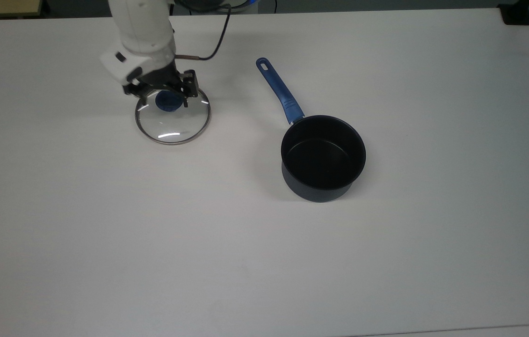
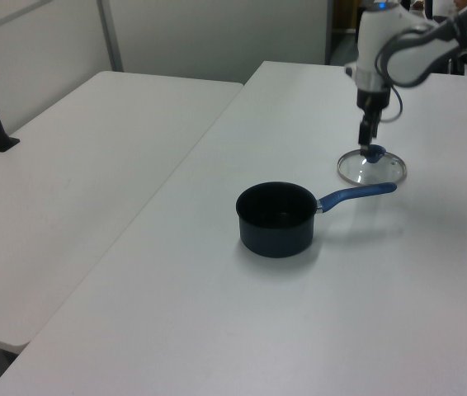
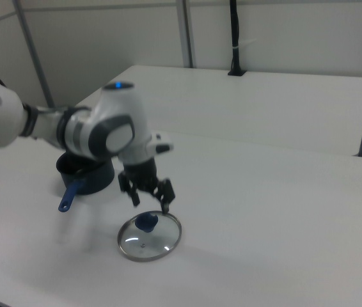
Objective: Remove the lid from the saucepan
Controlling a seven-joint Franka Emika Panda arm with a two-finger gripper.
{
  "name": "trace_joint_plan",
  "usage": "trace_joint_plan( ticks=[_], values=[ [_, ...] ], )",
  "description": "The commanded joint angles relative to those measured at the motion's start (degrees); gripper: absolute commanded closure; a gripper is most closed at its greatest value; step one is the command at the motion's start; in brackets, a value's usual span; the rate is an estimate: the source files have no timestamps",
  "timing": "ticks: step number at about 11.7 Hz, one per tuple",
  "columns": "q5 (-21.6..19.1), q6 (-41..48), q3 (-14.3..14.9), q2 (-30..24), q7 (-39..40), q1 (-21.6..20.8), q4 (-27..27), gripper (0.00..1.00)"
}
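White tabletop [image 1: 105, 224] carries your round clear glass lid with blue knob [image 1: 172, 117], lying flat just below the gripper's [image 3: 148, 199] spread, empty fingers [image 3: 165, 194]; the dark blue-handled saucepan [image 1: 323, 158] stands well apart.

The white arm enters the top view from about 11 o'clock and bends down to a near-vertical wrist, with a black cable looping off toward 1 o'clock. The gripper [image 1: 167, 93] [image 2: 370, 140] [image 3: 148, 197] points straight down, its black fingers [image 3: 165, 190] spread apart with nothing between them. In the right view the rounded elbow joint sits at 10 o'clock from the wrist, with the forearm running off toward 9 o'clock. In the left view the fingers hang as a slim dark stem below the white wrist.
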State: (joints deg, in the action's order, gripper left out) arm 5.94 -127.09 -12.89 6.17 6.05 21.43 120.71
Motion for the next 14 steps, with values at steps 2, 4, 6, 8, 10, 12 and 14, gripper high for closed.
trace_joint_plan(
  ticks=[2, 4, 6, 8, 10, 12, 14],
  values=[
    [-1.4, 29.0, 0.1, -2.5, -4.6, -3.0, -25.8, 0.00],
    [-8.8, 29.2, 5.9, -6.6, -4.7, -7.6, -26.0, 0.00],
    [-11.7, 29.1, 16.5, -9.5, -8.3, -19.8, -25.9, 0.00],
    [-10.3, 29.0, 18.2, -9.5, -10.2, -23.0, -26.0, 0.00],
    [-7.2, 29.1, 18.2, -9.4, -6.6, -23.0, -26.2, 0.00],
    [-7.2, 29.2, 18.1, -9.4, -5.8, -22.8, -27.2, 0.00],
    [-7.2, 29.2, 18.1, -9.3, -6.0, -22.8, -27.3, 0.00]
  ],
)
